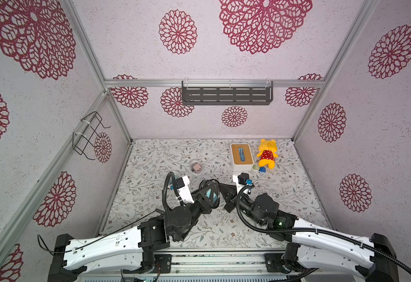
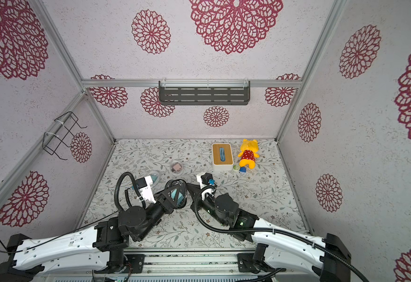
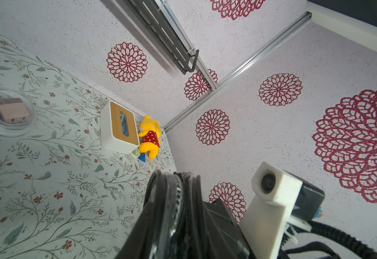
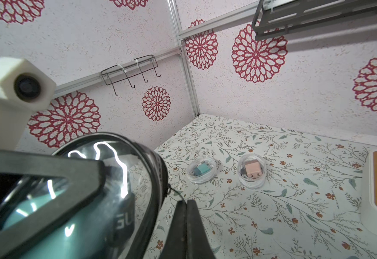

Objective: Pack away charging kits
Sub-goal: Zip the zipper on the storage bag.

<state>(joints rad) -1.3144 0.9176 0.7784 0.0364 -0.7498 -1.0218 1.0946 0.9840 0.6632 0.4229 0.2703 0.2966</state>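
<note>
While the third case hangs between the two arms, two charging kits lie on the floral worktop [image 1: 150,156] at the left. These are a teal kit [image 4: 202,170] and, just beside it to the right, a pink kit [image 4: 251,171]. Each has its cube plug and pale coiled cable inside a clear oval case. In the middle, above the worktop, the left claw [image 1: 208,195] is clamped on the held case [image 4: 124,170]. One finger lies across its broad face, and a teal charger [image 4: 48,224] shows through the shell. Just to the right, the right claw [image 4: 185,204] has its jaws fully together near the dark zip rim. A thin dark pull [image 4: 174,193] runs from the zip to the tips, but I cannot tell whether it is really pinched. Further right, well apart, stand the white box [image 1: 242,167] and the yellow plush [image 1: 266,153], which do not belong to the job. I judge the case to be light and rather stiff, but its clear plastic is smooth and glossy. It may therefore slip or turn in the grip when the zip is pulled. The broad faces, away from the zip, seem the good place to hold. The pull is small and thin and needs a fine pinch. The springy cable may push against the rim, so a hard squeeze looks unwise.
</note>
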